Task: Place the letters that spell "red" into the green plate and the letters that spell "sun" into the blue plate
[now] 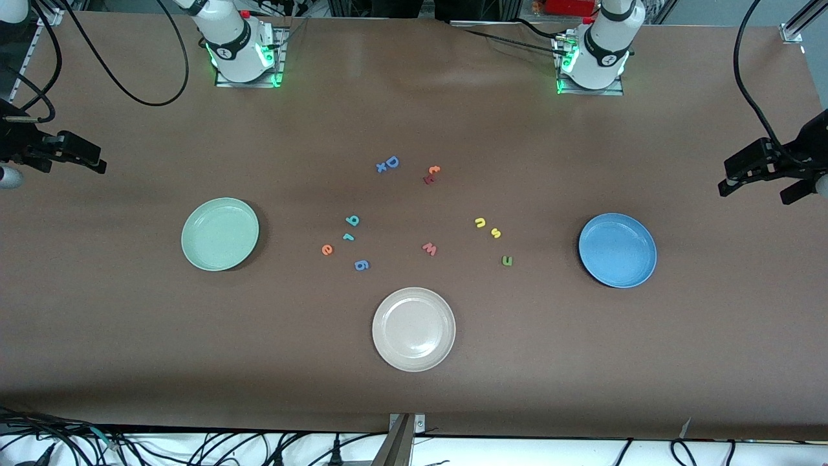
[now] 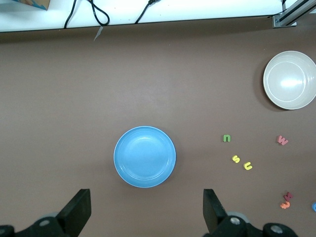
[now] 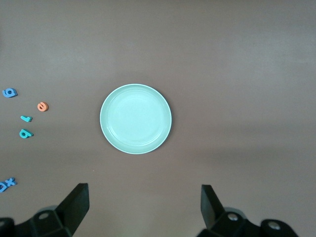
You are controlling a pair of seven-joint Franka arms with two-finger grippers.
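Note:
The pale green plate (image 1: 220, 233) (image 3: 136, 118) sits toward the right arm's end, the blue plate (image 1: 618, 250) (image 2: 144, 156) toward the left arm's end. Between them on the table lie an orange "e" (image 1: 326, 250) (image 3: 43, 106), a teal "r" (image 1: 348, 237) and a teal "d" (image 1: 351, 221). Closer to the blue plate are a yellow u/n shape (image 1: 480, 222), a yellow "s" (image 1: 496, 233) (image 2: 236, 159) and a green u/n shape (image 1: 507, 261) (image 2: 226, 138). My left gripper (image 1: 757, 191) (image 2: 146, 210) hangs open over the table's end by the blue plate. My right gripper (image 1: 65, 165) (image 3: 143, 205) hangs open by the green plate. Both hold nothing.
A cream-white plate (image 1: 414, 329) sits nearest the front camera. Other letters lie about: a blue "g" (image 1: 361, 265), a pinkish "w" (image 1: 429, 248), a blue "D" (image 1: 391, 162) and a red-orange pair (image 1: 431, 173). Both plates hold nothing.

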